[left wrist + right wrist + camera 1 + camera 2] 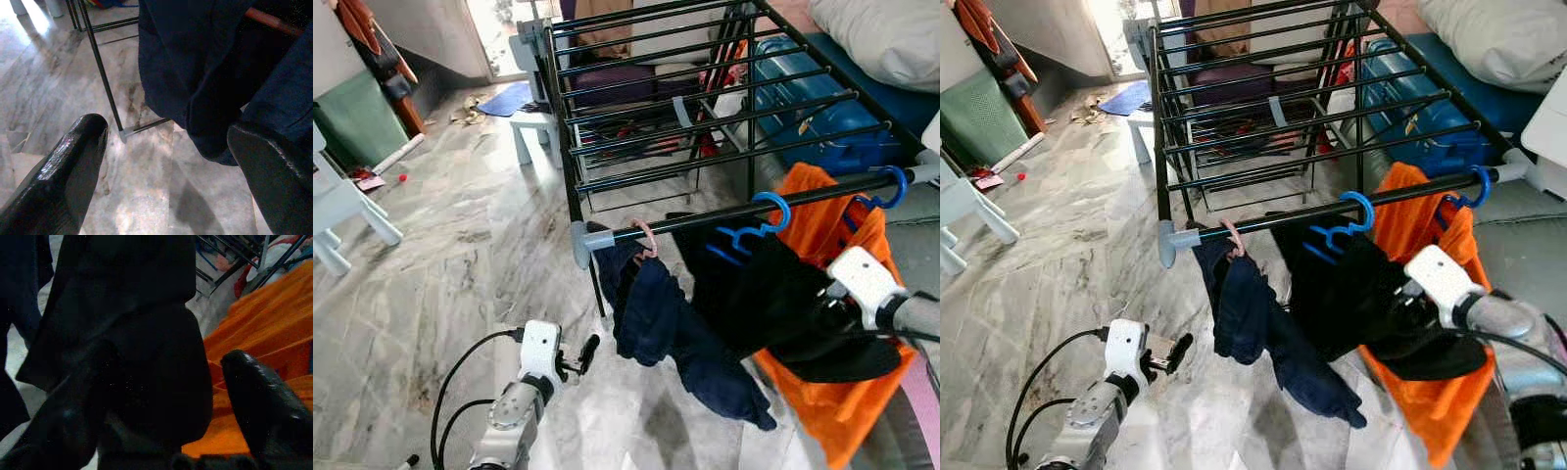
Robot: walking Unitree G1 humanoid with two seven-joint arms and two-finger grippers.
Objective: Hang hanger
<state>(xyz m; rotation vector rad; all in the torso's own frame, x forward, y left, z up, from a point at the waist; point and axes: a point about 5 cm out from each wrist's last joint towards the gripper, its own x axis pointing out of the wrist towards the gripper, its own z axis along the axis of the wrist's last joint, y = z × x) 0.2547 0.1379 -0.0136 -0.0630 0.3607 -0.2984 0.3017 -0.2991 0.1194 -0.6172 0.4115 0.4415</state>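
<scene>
Blue plastic hanger already hooked on the black rack rail, up-left of your right gripper, whose jaws are spread open at the black garment; left gripper jaws spread, idle.

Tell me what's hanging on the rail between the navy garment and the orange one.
A black garment on a blue hanger, seen in both eye views. The right gripper is at that black cloth.

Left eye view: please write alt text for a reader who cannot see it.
Three garments hang on hangers from a drying rack's front rail: navy garment, black garment, orange garment. The right gripper sits at the black garment; the left gripper hovers over marble floor.
</scene>
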